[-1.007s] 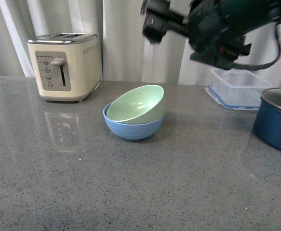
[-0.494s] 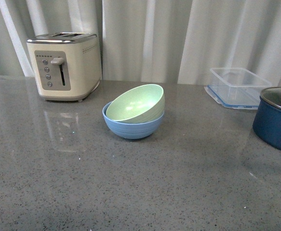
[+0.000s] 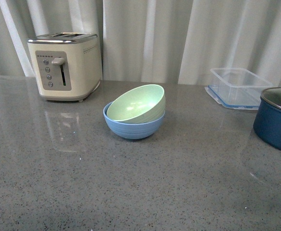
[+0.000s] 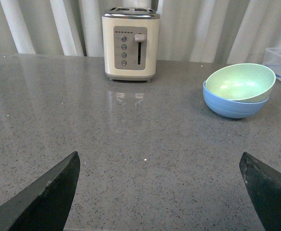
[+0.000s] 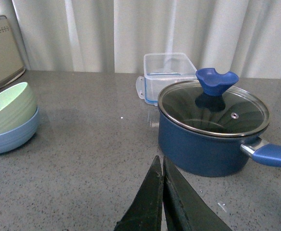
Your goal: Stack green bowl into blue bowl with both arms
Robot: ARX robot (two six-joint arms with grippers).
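Little of the robot shows, and nothing of it in the front view. In the left wrist view the left gripper [image 4: 159, 192] appears as two dark, matte, wedge-shaped jaws tapering to blunt tips, with a faint greenish-black sheen. In the right wrist view the right gripper [image 5: 162, 202] shows two similar dark, pointed jaws with smooth flat faces and thin edges. No cables, screws or markings are visible on either.
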